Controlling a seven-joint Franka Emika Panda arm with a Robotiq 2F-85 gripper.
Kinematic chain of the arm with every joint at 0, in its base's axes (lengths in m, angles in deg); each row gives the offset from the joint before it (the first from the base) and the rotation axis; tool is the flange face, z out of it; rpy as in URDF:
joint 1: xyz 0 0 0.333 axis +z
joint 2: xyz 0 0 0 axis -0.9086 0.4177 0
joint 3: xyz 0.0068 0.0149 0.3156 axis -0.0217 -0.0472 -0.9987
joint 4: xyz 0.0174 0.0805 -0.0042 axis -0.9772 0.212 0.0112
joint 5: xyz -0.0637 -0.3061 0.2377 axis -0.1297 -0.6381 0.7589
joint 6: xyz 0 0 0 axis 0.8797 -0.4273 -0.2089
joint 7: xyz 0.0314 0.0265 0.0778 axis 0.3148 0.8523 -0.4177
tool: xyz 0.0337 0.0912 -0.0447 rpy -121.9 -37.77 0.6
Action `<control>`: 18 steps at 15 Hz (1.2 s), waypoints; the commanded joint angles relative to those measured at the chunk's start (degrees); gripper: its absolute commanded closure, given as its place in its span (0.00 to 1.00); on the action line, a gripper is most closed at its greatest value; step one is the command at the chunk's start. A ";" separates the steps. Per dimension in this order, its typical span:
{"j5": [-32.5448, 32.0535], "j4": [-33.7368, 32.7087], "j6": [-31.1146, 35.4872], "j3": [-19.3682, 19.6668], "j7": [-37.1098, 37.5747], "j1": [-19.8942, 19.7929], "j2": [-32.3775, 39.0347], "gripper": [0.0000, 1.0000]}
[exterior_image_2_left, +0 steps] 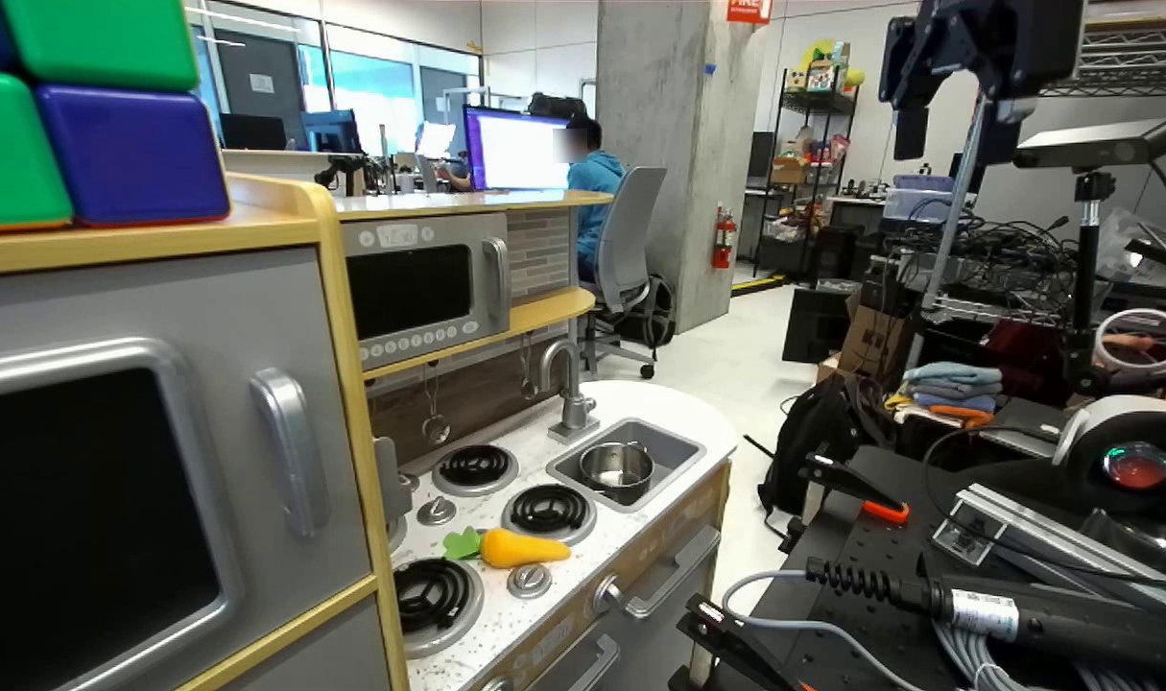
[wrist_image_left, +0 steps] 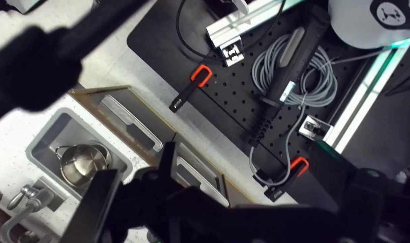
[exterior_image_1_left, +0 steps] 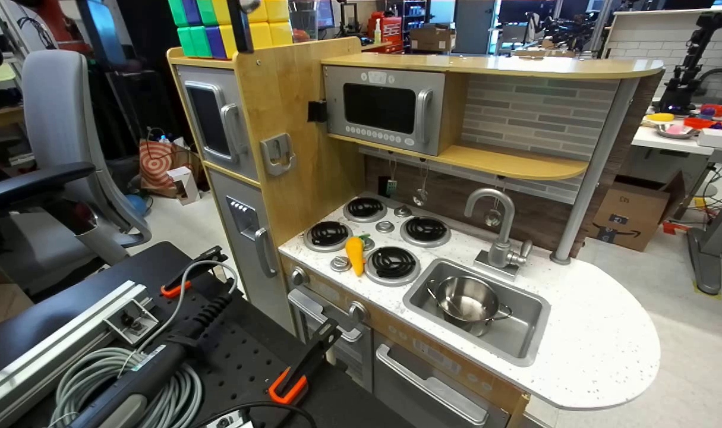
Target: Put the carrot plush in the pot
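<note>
The carrot plush (exterior_image_1_left: 355,255) lies on the white stove top between burners, orange-yellow body toward the front edge; its green leafy end (exterior_image_2_left: 463,544) points inward. It does not show in the wrist view. The shiny silver pot (exterior_image_1_left: 467,298) sits in the grey sink and looks empty in both exterior views (exterior_image_2_left: 618,467). It also shows in the wrist view (wrist_image_left: 83,165), partly beside a dark finger. My gripper (exterior_image_2_left: 955,142) hangs high above the black table, far from carrot and pot. Its fingers are apart with nothing between them, also in the wrist view (wrist_image_left: 137,162).
The grey sink basin (exterior_image_1_left: 536,339) surrounds the pot, with a faucet (exterior_image_1_left: 503,238) behind it. The microwave (exterior_image_1_left: 384,110) and shelf overhang the back. A tall cabinet (exterior_image_1_left: 301,119) stands beside the stove. Black table (exterior_image_1_left: 242,351) in front holds cable and clamps. Stove knobs (exterior_image_2_left: 530,581) stand near the carrot.
</note>
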 commanded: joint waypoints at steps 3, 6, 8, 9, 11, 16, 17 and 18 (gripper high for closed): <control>-0.08 0.08 0.03 -0.38 -0.07 -0.34 1.07 0.00; 0.54 2.65 8.11 0.44 0.95 0.15 1.85 0.00; 2.27 4.82 18.00 1.45 1.99 0.50 4.05 0.00; 3.68 5.48 22.60 4.01 3.19 2.83 5.53 0.00; 9.89 7.05 32.19 4.75 0.77 3.07 10.27 0.00; 21.55 7.34 53.84 6.09 -1.66 7.03 25.58 0.00; 23.58 6.45 56.27 6.11 -2.01 7.73 28.20 0.00; 26.28 5.23 57.58 6.21 -2.50 8.59 30.50 0.00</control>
